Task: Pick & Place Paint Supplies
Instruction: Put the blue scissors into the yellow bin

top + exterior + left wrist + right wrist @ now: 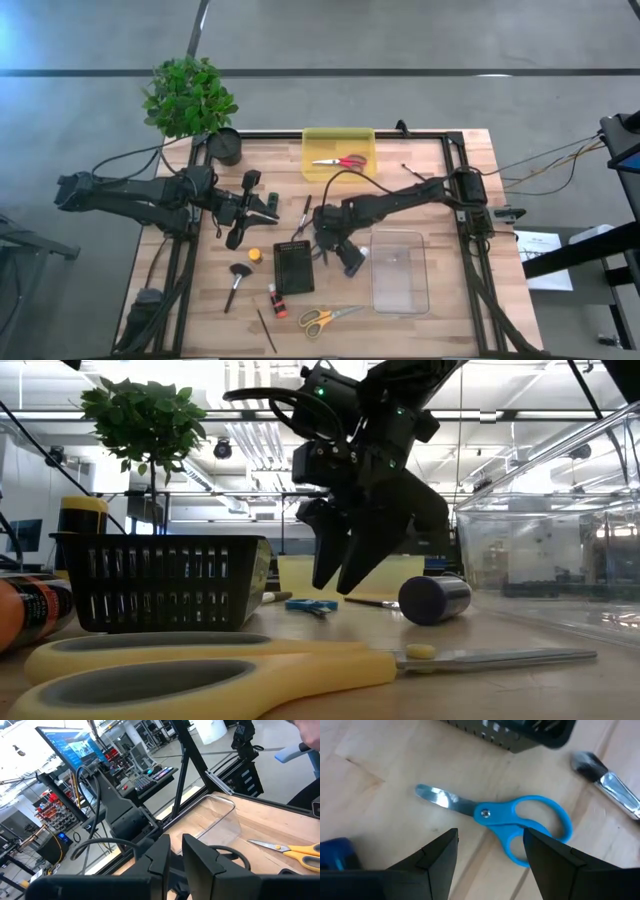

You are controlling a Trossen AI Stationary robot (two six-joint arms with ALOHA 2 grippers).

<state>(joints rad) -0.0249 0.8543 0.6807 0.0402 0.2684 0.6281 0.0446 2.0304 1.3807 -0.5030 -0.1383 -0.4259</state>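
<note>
My right gripper [490, 837] is open and points down over small blue-handled scissors [495, 815] that lie flat on the wood; its fingers stand on either side of them and touch nothing. In the high view it hovers beside the black basket [293, 267]. A soft-headed brush [605, 775] lies close by. The wider soft brush [237, 281], a red tube [275, 300], a yellow-orange piece [255, 255] and thin brushes [266, 330] [304, 212] rest on the table. My left gripper [268, 210] waits slightly open above the table's left half, holding nothing.
A yellow bin [338, 142] with red scissors sits at the far edge, and a clear container [400, 270] to the right. Yellow scissors [325, 318] lie near the front edge. A dark cylinder [435, 600] lies by the right gripper. A potted plant [190, 100] stands at the far left corner.
</note>
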